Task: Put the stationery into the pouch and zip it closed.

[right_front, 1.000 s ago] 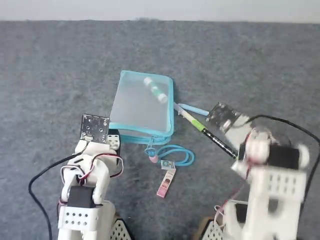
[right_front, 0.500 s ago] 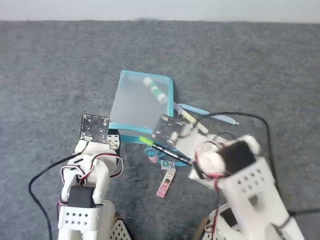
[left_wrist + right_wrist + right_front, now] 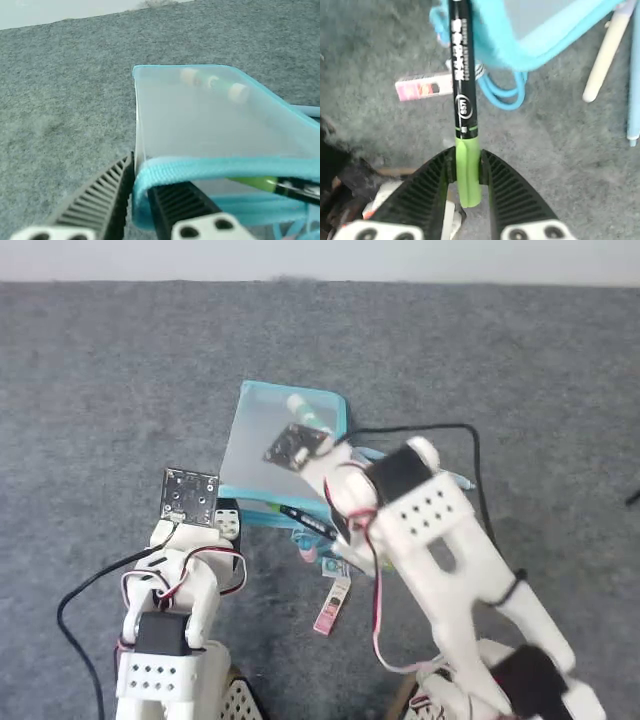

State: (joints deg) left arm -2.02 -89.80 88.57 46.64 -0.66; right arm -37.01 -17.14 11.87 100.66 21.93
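Now the pen [image 3: 461, 100], clamped at its green end in our right hand [image 3: 468, 157], points into the mouth of the pouch [image 3: 200, 120] on the tabletop [image 3: 120, 360]. Our left hand [image 3: 141, 176] pinches the zipper edge [image 3: 210, 167] up; we should slide the pen in low and straight.

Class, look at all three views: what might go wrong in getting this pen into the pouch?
The right pincer grips the pen only by its green end, so the long barrel may swing or slip against the rim of the pouch. The left pincer pinches just one corner of that rim; a push could tug it free and let the opening sag.
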